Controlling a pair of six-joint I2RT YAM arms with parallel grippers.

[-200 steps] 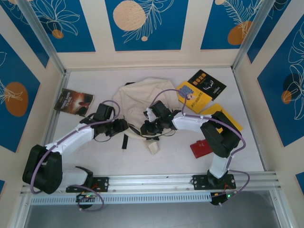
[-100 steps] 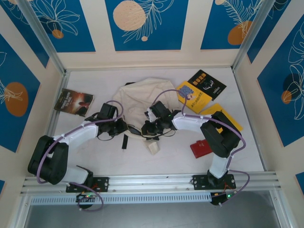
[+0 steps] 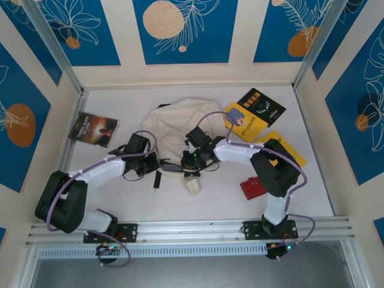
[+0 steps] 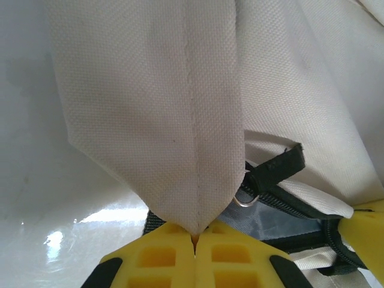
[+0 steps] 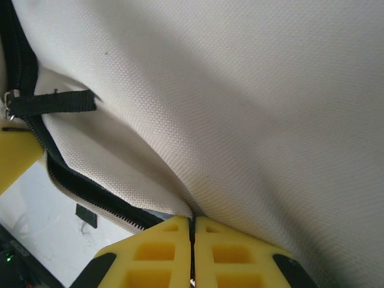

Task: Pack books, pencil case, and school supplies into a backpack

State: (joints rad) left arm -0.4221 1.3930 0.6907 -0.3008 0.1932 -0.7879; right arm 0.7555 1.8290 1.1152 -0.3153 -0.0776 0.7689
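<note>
The cream-white backpack point(image 3: 177, 123) lies mid-table, its near edge with the black zipper point(image 4: 300, 210) facing the arms. My left gripper point(image 3: 157, 163) is shut on a fold of its fabric point(image 4: 150, 108), pinched at the fingertips point(image 4: 195, 237). My right gripper point(image 3: 187, 161) is shut on the cream fabric point(image 5: 240, 108) just right of it, beside the zipper point(image 5: 78, 186). A dark gap shows between the two grippers. The dark brown book point(image 3: 93, 128) lies at the left, and the yellow book point(image 3: 243, 122) and black book point(image 3: 262, 107) at the back right.
A flat yellow item point(image 3: 287, 147) and a small red item point(image 3: 253, 187) lie by the right arm; I cannot tell which is the pencil case. A small cream tag point(image 3: 193, 186) rests in front of the bag. Metal frame posts edge the table.
The left gripper has closed on the backpack's edge and shifted slightly down. The right gripper has stayed shut on the fabric and drawn it a little to the right, showing a dark gap.
</note>
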